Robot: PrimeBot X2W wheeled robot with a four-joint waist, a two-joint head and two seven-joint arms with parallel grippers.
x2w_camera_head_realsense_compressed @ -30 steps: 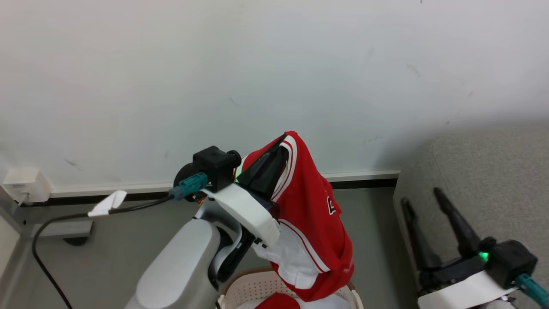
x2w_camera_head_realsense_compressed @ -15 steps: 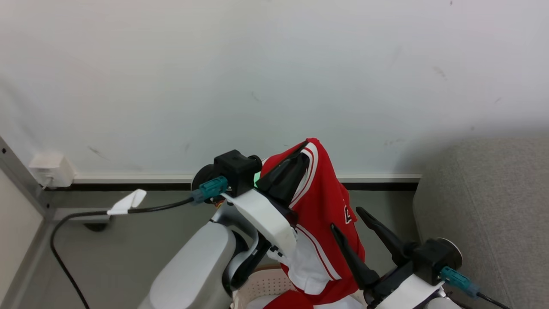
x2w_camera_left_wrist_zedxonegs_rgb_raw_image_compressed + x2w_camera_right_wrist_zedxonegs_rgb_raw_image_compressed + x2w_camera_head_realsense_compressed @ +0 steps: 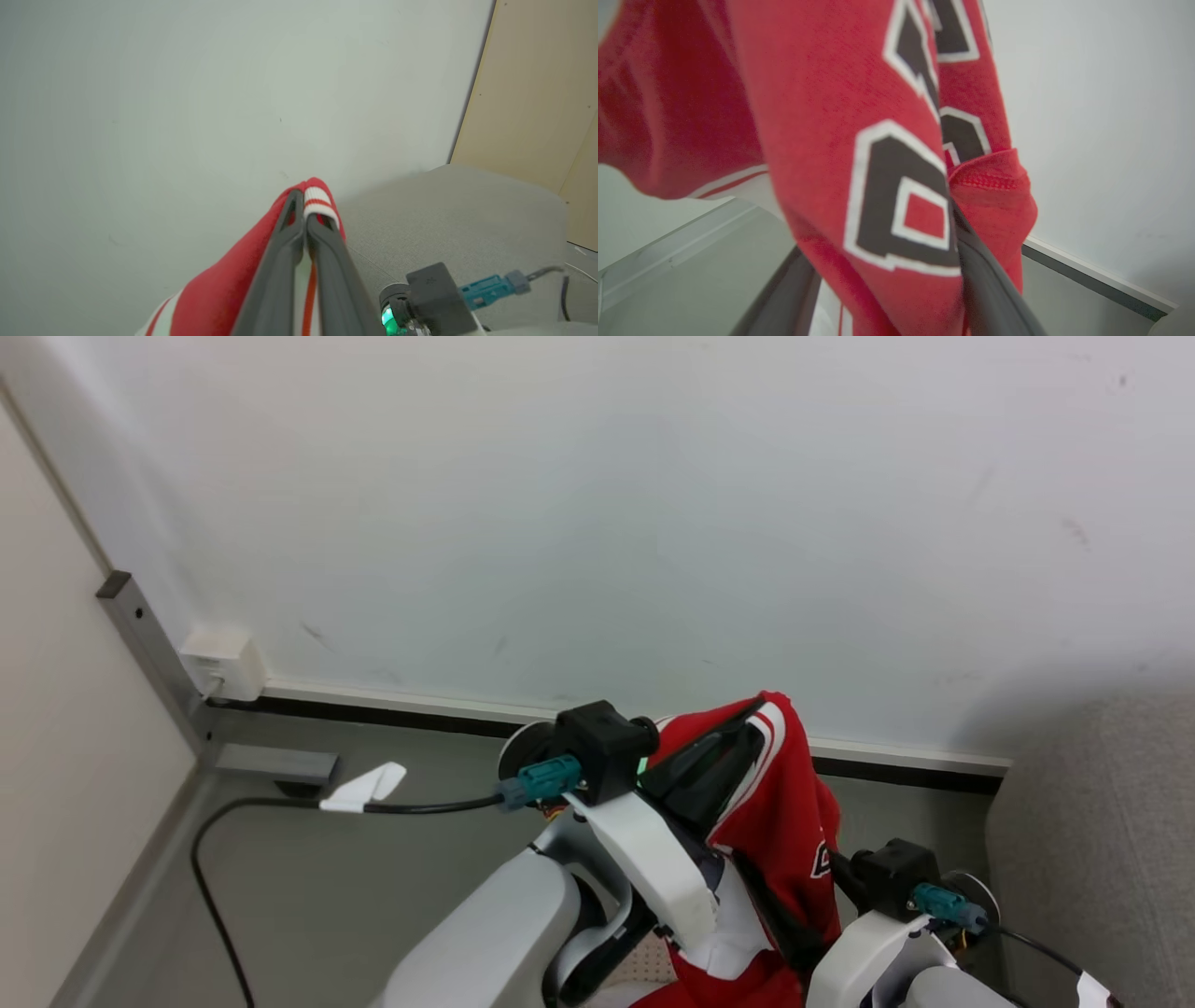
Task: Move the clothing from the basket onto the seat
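The clothing (image 3: 789, 812), a red jersey with white panels and dark white-outlined lettering, hangs from my left gripper (image 3: 747, 737), which is shut on its striped trim. In the left wrist view the two fingers (image 3: 280, 261) press together on the clothing (image 3: 219, 289). My right gripper (image 3: 882, 280) is open, its fingers (image 3: 994, 294) spread on either side of the hanging clothing (image 3: 822, 116), their tips hidden by the cloth. A sliver of the basket (image 3: 644, 969) shows under the jersey. The grey seat (image 3: 1102, 840) lies to the right.
A pale wall with a dark baseboard (image 3: 392, 714) stands close ahead. A white socket box (image 3: 222, 663) and a metal post (image 3: 149, 649) sit at the left corner beside a beige panel (image 3: 56, 728). A black cable (image 3: 280, 803) trails over the grey floor.
The head camera has swung left. My right gripper has come in from beside the seat to the hanging jersey, its fingers now either side of it. The left gripper keeps its hold.
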